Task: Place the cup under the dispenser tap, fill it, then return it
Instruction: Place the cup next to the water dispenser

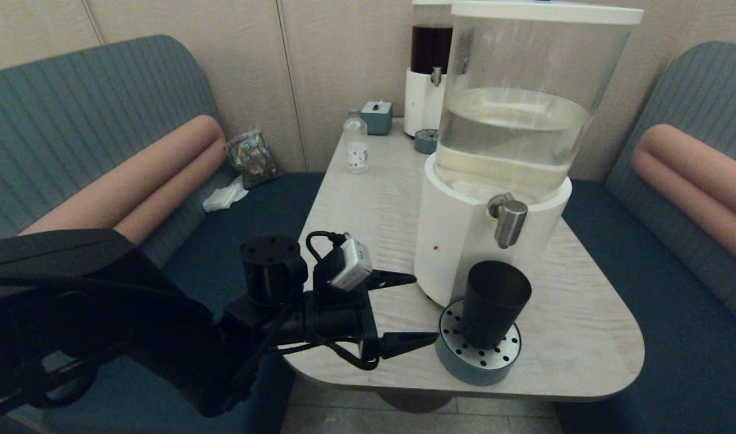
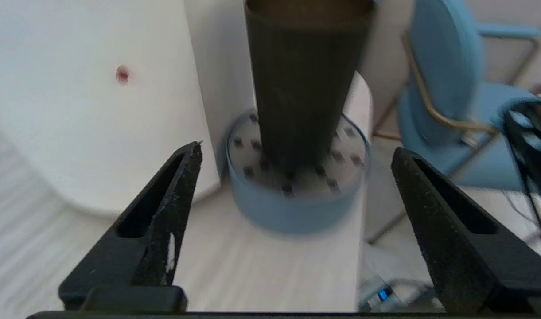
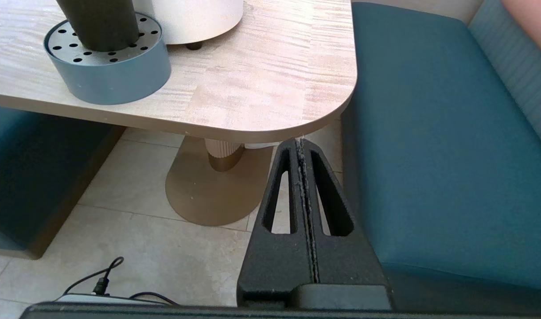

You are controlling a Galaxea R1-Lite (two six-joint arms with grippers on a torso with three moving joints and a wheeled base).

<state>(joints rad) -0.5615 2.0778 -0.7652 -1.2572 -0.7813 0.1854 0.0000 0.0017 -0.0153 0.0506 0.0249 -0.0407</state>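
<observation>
The black cup stands upright on a round blue-grey drip tray with a perforated top, directly below the steel dispenser tap. The tap juts from the white base of the large dispenser, whose clear tank holds pale liquid. My left gripper is open just left of the cup, its fingers apart and nothing between them. From the left wrist the cup rises ahead beyond the fingertips, clear of both. My right gripper is shut and empty, parked beyond the table's edge.
A smaller dispenser with dark liquid, its own drip tray, a small clear bottle and a grey box stand at the table's back. Blue benches flank the table. A snack bag lies on the left bench.
</observation>
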